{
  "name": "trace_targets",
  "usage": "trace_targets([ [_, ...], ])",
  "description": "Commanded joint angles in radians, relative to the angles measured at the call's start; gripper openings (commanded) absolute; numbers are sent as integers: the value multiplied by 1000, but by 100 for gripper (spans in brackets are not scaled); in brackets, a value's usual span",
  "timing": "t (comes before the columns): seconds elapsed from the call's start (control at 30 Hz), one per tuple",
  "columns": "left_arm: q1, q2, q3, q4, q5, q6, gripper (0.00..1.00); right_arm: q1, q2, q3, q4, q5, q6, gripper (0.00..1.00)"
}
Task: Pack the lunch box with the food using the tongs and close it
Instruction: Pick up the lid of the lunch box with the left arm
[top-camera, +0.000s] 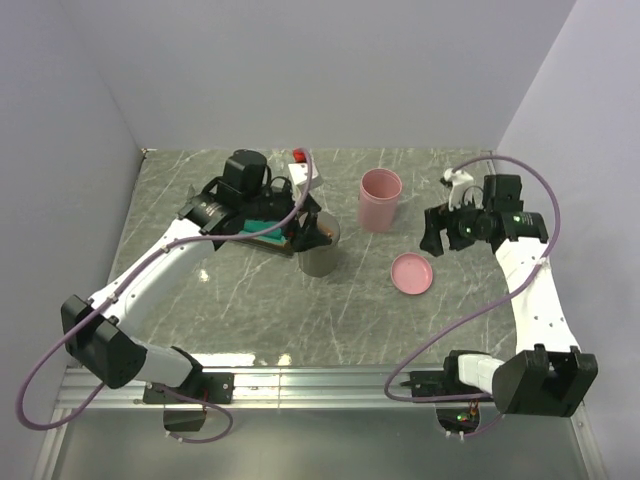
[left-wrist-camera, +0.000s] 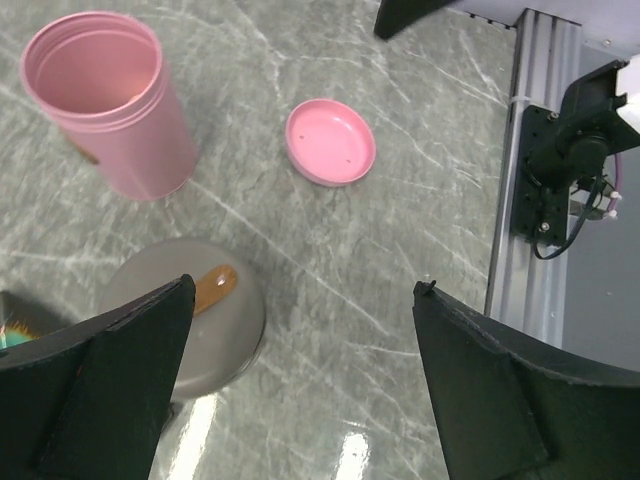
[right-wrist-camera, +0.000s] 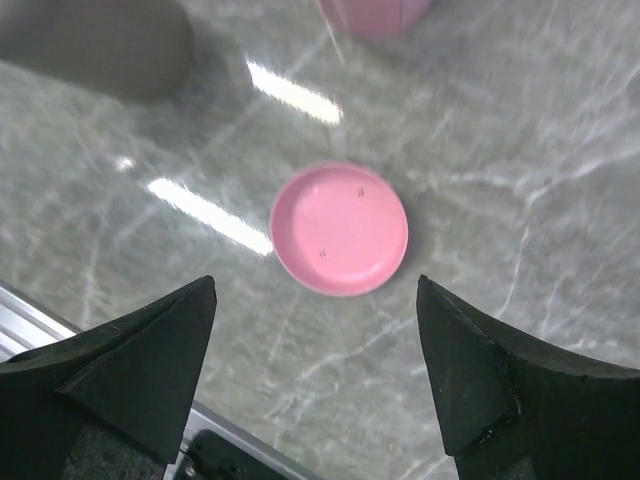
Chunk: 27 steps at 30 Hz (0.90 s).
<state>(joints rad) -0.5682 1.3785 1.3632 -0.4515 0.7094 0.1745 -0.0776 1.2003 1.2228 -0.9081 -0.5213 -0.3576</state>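
The pink cylindrical lunch box (top-camera: 380, 199) (left-wrist-camera: 105, 100) stands open at the back middle. Its pink lid (top-camera: 412, 273) (left-wrist-camera: 331, 141) (right-wrist-camera: 339, 228) lies flat on the table to its front right. My left gripper (top-camera: 306, 232) (left-wrist-camera: 305, 290) hangs open and empty beside a grey container. My right gripper (top-camera: 437, 234) (right-wrist-camera: 315, 285) hovers open and empty to the right of the lid. The dark square plate (top-camera: 266, 230) with a teal centre is mostly hidden under my left wrist, and any food on it is hidden. The tongs are not in view.
A grey lidded container (top-camera: 320, 250) (left-wrist-camera: 190, 320) with a brown wooden handle (left-wrist-camera: 214, 288) stands left of the lunch box. A small red object (top-camera: 298, 155) lies at the back. The metal rail (left-wrist-camera: 520, 180) runs along the near edge.
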Motion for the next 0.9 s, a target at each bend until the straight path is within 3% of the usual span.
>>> trace_targets([
  [0.0,-30,11,22,73,-18,8,96,-4,-47,-83,9,84,-93,87],
  [0.13,-70,25,-12,99,1,43,95,-7,-51,-167,29,141,-112,86],
  [0.33,-245,164,40,-85,-74,428,87,-68,-44,-172,-15,130,-106,86],
  [0.47,-352,310,74,-93,-122,695,79,-169,-30,-144,-60,90,-103,86],
  [0.63,-420,494,166,19,-169,763,74,-260,-15,-99,-113,35,-99,86],
  [0.8,-433,695,283,180,-220,694,65,-324,-28,-75,-156,4,-116,86],
  [0.87,-435,772,359,157,-232,672,60,-346,-36,-74,-169,-3,-130,86],
])
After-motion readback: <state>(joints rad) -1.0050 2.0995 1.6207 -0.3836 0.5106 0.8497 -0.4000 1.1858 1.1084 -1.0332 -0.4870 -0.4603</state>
